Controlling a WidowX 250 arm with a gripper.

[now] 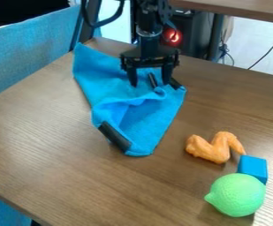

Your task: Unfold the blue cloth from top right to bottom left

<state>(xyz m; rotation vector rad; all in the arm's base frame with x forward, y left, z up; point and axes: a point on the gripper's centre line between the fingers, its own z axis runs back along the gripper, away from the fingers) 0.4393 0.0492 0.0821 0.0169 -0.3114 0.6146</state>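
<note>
Located: cloth [152, 129] on counter [55, 152], from near back-left corner in toward middle; judged partly folded, rumpled, with a hollow between its ends. Seen at its back-right side: two dark tabs [175, 83], close together. At its front-left side: lower tab [114, 136].

Pincer [150, 84] over back part of cloth, pointing down, fingers spread wide, nothing seen pinched between. Contact with fabric: cannot tell.

Step in hand, as judged: pick up the free corner by the two tabs, then open it toward counter's front-left edge. Centre first on the upper layer alone. Lower gently to just beside the fabric, close on a small fold at the corner, not on the broad middle. Lift a little before any travel; check for a single layer. Then carry diagonally toward front left, low and slow, past the lower tab, and lay down before release.

Risks: both layers in one bite, hence a dragged cloth instead of an opened one; too shallow a pinch, hence a slip; too high a lift, hence a new crease.

Wing [214, 147], block [253, 167] and lime [237, 194] toward counter's front right, apart from cloth and outside the intended path.
</note>
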